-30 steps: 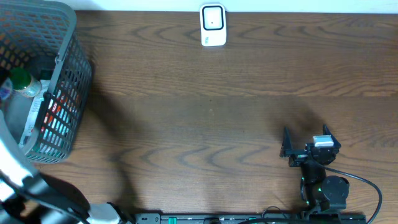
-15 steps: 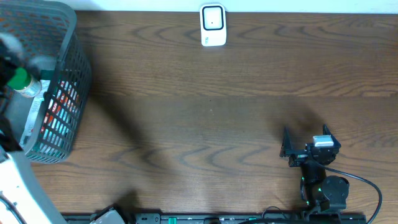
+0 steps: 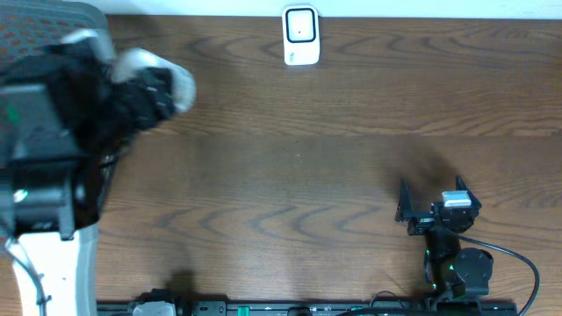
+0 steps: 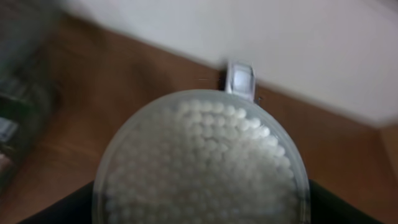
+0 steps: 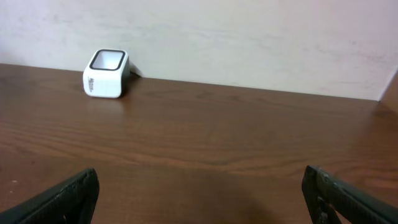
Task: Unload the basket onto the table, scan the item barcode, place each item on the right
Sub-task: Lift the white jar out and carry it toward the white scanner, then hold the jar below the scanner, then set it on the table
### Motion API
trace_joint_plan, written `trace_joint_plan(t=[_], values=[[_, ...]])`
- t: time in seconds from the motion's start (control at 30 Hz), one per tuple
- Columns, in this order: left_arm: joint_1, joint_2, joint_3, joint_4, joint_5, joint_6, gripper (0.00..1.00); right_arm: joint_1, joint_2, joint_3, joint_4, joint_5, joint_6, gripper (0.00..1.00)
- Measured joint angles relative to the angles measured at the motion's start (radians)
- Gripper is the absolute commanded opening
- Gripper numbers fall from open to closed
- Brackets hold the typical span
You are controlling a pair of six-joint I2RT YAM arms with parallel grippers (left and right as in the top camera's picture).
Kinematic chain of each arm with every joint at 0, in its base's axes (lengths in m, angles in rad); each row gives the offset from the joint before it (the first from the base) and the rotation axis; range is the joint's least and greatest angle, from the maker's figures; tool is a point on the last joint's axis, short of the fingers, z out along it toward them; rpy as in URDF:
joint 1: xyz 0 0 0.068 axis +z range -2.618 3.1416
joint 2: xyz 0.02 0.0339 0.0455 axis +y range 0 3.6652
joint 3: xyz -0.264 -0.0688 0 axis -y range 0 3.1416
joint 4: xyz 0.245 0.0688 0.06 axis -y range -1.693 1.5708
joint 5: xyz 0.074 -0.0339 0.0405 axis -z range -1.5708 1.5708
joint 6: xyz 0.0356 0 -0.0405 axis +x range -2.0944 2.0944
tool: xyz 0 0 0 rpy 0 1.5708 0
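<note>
A round tub of cotton swabs (image 4: 199, 155) is clamped in the left gripper (image 4: 200, 210) and held aloft near the table's (image 3: 334, 149) far left corner, by the basket (image 3: 53, 10). The right gripper (image 3: 432, 197) is parked wide open and empty by the near right edge. The carry looks to be in hand. Next, the tub must be set down mid-table, short of the scanner (image 3: 300, 35) at the far edge's middle, barcode turned to its window.

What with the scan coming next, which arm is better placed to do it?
Left. The left gripper holds the cotton swab tub, scanner ahead; the right gripper sits open and empty.
</note>
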Motion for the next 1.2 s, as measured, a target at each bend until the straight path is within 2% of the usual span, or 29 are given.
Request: trace_joint_plan(t=[0.5,0.87,1.2], values=[[-0.401,0.281,0.000,-0.243,0.070,0.139,0.68,0.000,0.000,0.000,0.000,0.000,0.000,0.99],[-0.583,0.589,0.000,-0.306,0.179,0.231,0.68,0.000,0.000,0.000,0.000,0.000,0.000,0.99],[-0.707,0.842,0.000,-0.311,0.208,0.299,0.68,0.000,0.000,0.000,0.000,0.000,0.000,0.99]])
